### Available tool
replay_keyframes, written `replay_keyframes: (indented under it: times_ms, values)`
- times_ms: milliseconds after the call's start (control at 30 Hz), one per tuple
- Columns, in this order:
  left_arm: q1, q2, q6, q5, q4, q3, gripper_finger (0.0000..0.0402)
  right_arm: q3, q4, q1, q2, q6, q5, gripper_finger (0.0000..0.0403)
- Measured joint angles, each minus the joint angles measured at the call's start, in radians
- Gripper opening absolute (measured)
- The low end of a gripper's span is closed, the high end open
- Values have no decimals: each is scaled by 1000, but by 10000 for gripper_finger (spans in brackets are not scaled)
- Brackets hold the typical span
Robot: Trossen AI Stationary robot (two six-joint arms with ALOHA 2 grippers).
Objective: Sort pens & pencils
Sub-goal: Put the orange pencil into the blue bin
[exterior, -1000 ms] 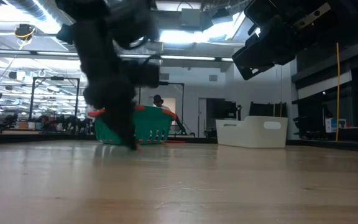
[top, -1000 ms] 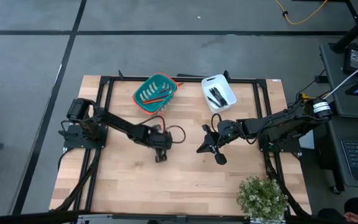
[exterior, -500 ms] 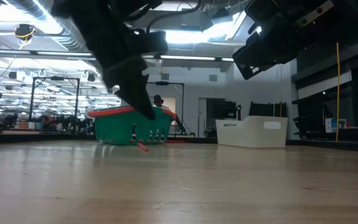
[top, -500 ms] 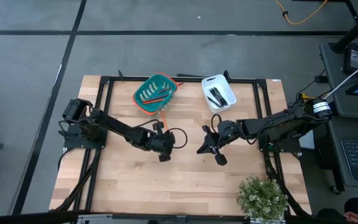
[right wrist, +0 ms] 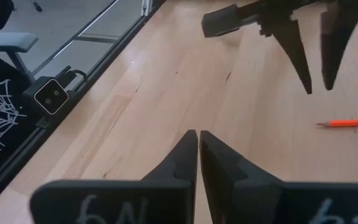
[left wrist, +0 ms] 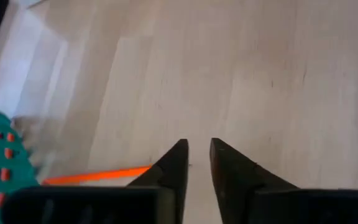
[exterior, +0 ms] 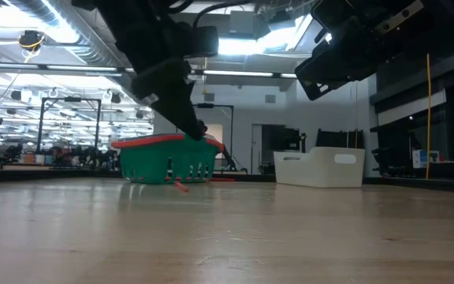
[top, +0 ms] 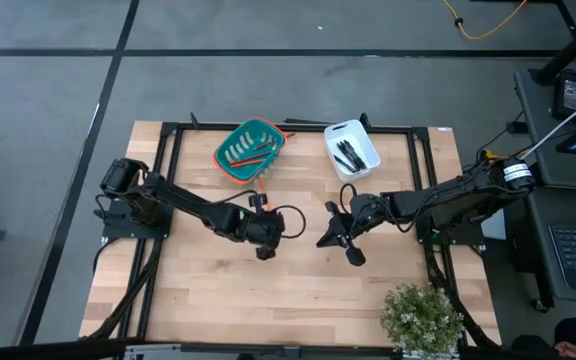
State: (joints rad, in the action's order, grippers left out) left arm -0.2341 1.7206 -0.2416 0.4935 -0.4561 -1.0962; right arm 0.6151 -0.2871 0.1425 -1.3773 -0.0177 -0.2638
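Grey floor borders the pale wooden worktop (top: 298, 290) on the far and left sides, and we see most of its near half bare, apart from a potted plant (top: 423, 318) at the near right corner. Along the far edge sit two containers, well apart from each other: a teal basket (top: 249, 150) holding the pencils (top: 255, 158) and a white bin (top: 351, 146) holding the pens (top: 347, 154). One more orange pencil (left wrist: 95, 176) lies flat on the wood just in front of the basket, near its rim. We find the left gripper (top: 263, 247) over the middle of the worktop, near that loose pencil; in its wrist view the jaws stand a narrow gap apart with bare wood showing between them and nothing held, the pencil lying off to one side of the fingers (left wrist: 176, 163). The right gripper (top: 336, 232) hovers to the right of centre, its jaws drawn almost together and empty; its wrist view looks across open wood toward the other arm's fingers and the orange pencil, with the worktop's near edge and a black frame rail (right wrist: 86, 34) close by. Between the two grippers we see a clear strip of wood, and in the low view the surface runs unbroken up to the basket and bin.
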Motion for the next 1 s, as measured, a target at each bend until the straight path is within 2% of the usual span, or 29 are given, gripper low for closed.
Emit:
replay_keyframes:
  times_ms: [167, 300, 567, 1000]
  values:
    - [37, 0, 103, -26, -28, 0, 95, 0, 0, 0, 0, 0, 0, 21]
    - [70, 0, 197, -26, -55, 0, 108, 0, 0, 0, 0, 0, 0, 21]
    - [111, 0, 568, -39, -171, 0, 110, 0, 3, -3, 0, 27, 1, 21]
    - [246, 0, 947, -197, -189, 0, 110, 0, 1, -3, 0, 27, 2, 21]
